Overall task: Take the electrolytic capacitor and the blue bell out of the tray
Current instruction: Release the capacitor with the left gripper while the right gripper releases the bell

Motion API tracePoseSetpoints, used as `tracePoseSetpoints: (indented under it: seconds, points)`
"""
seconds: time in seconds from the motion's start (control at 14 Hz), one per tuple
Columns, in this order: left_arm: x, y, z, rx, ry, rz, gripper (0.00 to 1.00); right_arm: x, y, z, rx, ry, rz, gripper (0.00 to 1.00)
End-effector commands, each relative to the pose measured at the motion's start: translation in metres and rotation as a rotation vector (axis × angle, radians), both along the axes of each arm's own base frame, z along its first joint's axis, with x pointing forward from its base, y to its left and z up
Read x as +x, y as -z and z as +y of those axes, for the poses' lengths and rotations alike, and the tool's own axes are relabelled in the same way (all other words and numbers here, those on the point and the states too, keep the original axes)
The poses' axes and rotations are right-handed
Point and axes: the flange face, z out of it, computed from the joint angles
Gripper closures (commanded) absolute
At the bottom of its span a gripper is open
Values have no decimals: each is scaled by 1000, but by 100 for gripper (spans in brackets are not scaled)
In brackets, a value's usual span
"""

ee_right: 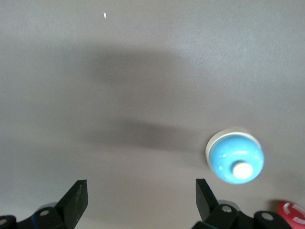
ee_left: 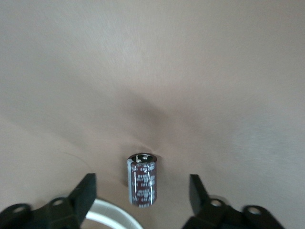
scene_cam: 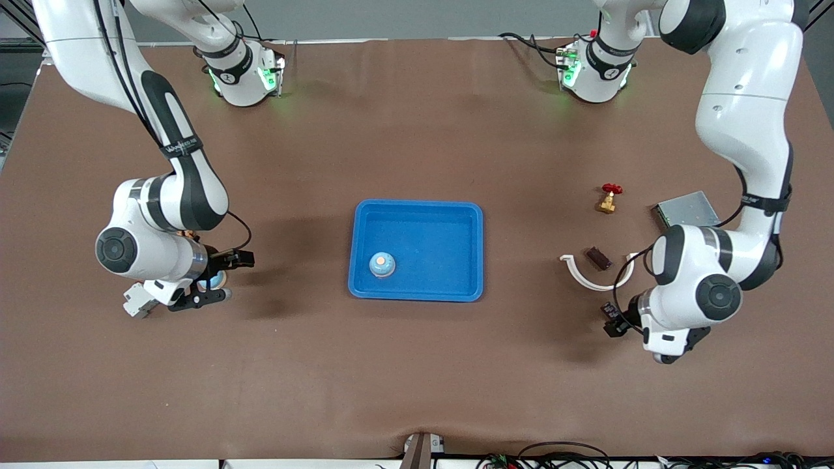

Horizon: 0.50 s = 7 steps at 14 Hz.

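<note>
A dark cylindrical capacitor (ee_left: 142, 179) with silver print sits on the brown table between the fingers of my left gripper (ee_left: 142, 183), touching neither finger. That open gripper (scene_cam: 612, 318) is low over the table at the left arm's end, nearer the front camera than the white curved piece. A blue bell (ee_right: 235, 156) with a white button rests on the table beside my open right gripper (ee_right: 140, 188), outside its fingers. In the front view this bell (scene_cam: 212, 281) is partly covered by the right gripper (scene_cam: 225, 278). A second blue bell (scene_cam: 382, 264) sits in the blue tray (scene_cam: 417, 210).
A white curved piece (scene_cam: 596, 279) lies around a small brown block (scene_cam: 598, 258); its rim (ee_left: 114, 217) shows by a left finger. A red-handled brass valve (scene_cam: 609, 198) and a grey metal box (scene_cam: 687, 210) lie farther from the front camera. A red object (ee_right: 291, 210) edges the right wrist view.
</note>
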Motion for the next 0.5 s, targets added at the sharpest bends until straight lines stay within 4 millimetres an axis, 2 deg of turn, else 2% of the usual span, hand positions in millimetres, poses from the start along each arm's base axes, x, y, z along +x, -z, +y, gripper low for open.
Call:
tracePoseSetpoints:
  seconds: [0.0,0.14,0.43]
  points:
    - [-11,-86,5,38,53,-17,0,-10,-25,40,-11,148,-1,0]
    - [-24,-142,7,51,86,-10,0,-16,-31,77,-34,239,-5,0]
    - [-51,-226,7,76,163,-16,0,-21,-42,130,-55,408,-22,0]
